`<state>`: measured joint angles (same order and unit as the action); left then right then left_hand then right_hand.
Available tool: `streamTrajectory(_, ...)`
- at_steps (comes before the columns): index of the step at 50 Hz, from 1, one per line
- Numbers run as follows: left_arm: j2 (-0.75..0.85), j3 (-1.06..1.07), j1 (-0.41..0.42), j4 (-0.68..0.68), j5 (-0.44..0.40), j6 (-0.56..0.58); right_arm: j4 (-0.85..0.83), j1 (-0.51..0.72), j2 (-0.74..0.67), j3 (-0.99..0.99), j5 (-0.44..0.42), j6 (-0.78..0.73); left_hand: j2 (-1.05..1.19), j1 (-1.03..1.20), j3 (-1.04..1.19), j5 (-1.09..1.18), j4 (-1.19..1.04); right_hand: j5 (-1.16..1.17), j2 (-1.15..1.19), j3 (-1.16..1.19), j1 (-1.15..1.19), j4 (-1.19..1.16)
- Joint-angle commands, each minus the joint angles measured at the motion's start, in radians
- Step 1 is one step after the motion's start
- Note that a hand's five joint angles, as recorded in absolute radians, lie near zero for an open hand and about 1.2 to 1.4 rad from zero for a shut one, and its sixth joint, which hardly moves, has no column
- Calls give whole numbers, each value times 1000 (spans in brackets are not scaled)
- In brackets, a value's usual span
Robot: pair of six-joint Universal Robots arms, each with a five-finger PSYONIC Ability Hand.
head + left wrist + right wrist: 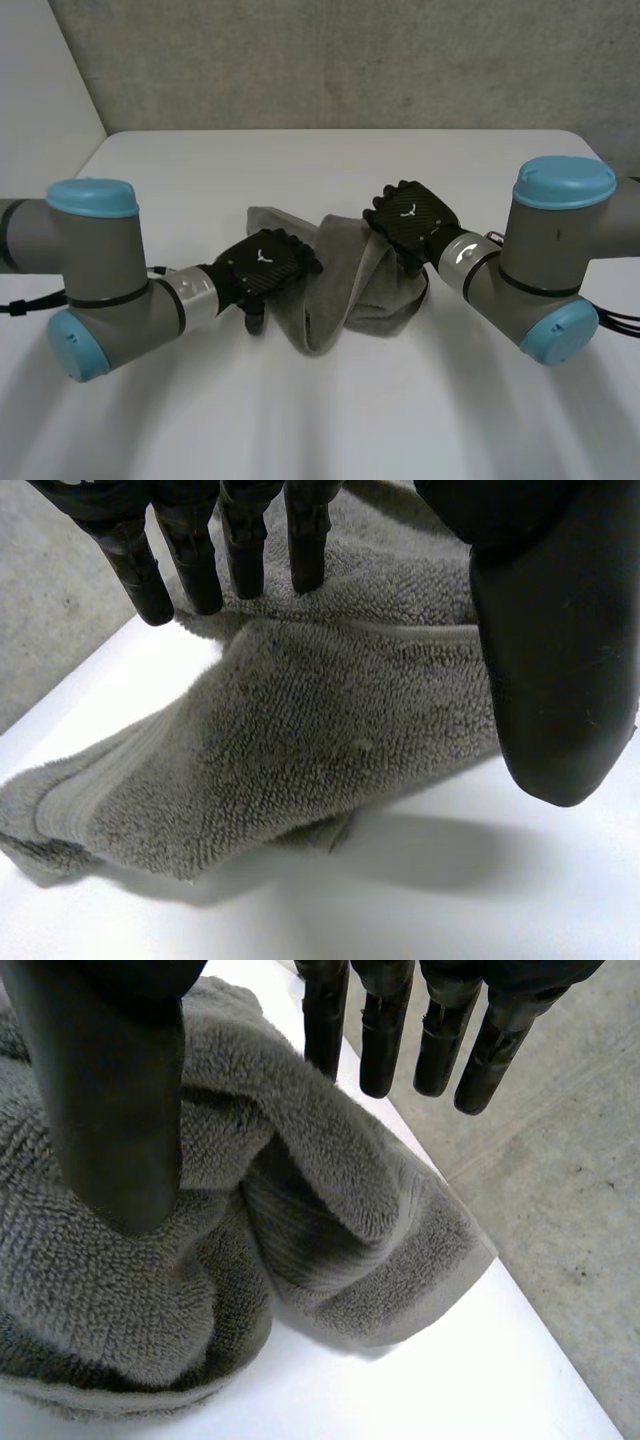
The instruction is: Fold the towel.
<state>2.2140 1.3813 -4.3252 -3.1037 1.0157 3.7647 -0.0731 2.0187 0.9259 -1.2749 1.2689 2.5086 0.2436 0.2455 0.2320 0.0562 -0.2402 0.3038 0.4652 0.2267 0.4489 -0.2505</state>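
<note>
A grey towel (345,290) lies crumpled in a bunched heap at the middle of the white table (330,420). My left hand (265,265) rests at the towel's left side, while my right hand (415,225) sits over its upper right part. In the left wrist view the towel (300,750) spreads under the palm; the fingers (190,560) are straight and the thumb (550,660) stands apart: open. In the right wrist view folds of the towel (330,1210) bulge between the thumb (110,1110) and the straight fingers (380,1030), which stand apart from the thumb: open.
A concrete wall (350,60) rises behind the table's far edge. Past the right hand's fingertips the table edge meets the grey wall (560,1160). Bare white tabletop (450,900) lies in front of the towel and on both sides.
</note>
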Motion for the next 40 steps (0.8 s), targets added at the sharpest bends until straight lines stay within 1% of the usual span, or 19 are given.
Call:
streamTrajectory(1,42,-45,-1,-3,30,-3,3,-3,-25,-3,-2,3,72,70,-57,85,66,102,115,-52,132,76)
streamTrajectory(2,43,-45,-1,-3,31,-3,3,-3,-25,-3,-2,3,73,71,-57,85,66,103,116,-52,132,76)
streamTrajectory(4,49,-59,-1,-3,43,-5,0,-3,-33,2,-2,3,149,147,-57,162,66,293,306,-52,322,76)
streamTrajectory(5,49,-59,-1,-3,43,-5,-1,-3,-33,2,-2,3,149,147,-57,162,66,294,307,-52,323,76)
streamTrajectory(7,50,-68,-1,-6,55,-5,-1,-3,-42,2,-5,1,149,147,-57,162,66,498,511,-52,528,76)
streamTrajectory(8,50,-68,-1,-6,55,-5,-1,-3,-42,2,-5,1,149,147,-57,162,66,499,512,-52,529,76)
streamTrajectory(9,49,-68,-1,-13,60,-5,-1,-3,-47,3,-5,1,152,150,-57,165,66,595,608,-52,625,76)
streamTrajectory(10,49,-68,-1,-13,60,-5,-1,-3,-47,3,-5,1,152,150,-57,165,66,596,609,-52,625,76)
streamTrajectory(12,49,-67,-1,-44,69,-6,1,-3,-48,2,-3,3,169,167,-57,182,66,783,796,-52,812,76)
streamTrajectory(13,49,-67,-1,-44,69,-6,1,-3,-48,2,-3,3,170,168,-57,182,66,784,797,-52,813,76)
streamTrajectory(14,50,-64,-1,-59,69,-6,3,-6,-47,0,-3,3,190,188,-57,203,66,917,930,-52,946,76)
streamTrajectory(19,53,-51,4,-76,63,-6,4,-18,-30,-3,3,16,161,159,-57,174,66,918,931,-52,947,76)
streamTrajectory(24,47,-53,9,-108,67,-10,10,-57,25,-38,-8,72,117,115,-57,130,66,918,931,-52,947,76)
streamTrajectory(29,47,-56,9,-139,67,-13,12,-86,57,-87,-16,65,99,97,-57,112,66,918,931,-52,947,76)
streamTrajectory(36,66,-65,12,-142,49,-13,15,-100,74,-136,-20,65,64,62,-57,77,66,918,931,-52,947,76)
streamTrajectory(40,78,-82,33,-142,34,-13,15,-115,73,-158,-23,64,64,62,-57,77,66,918,931,-52,947,76)
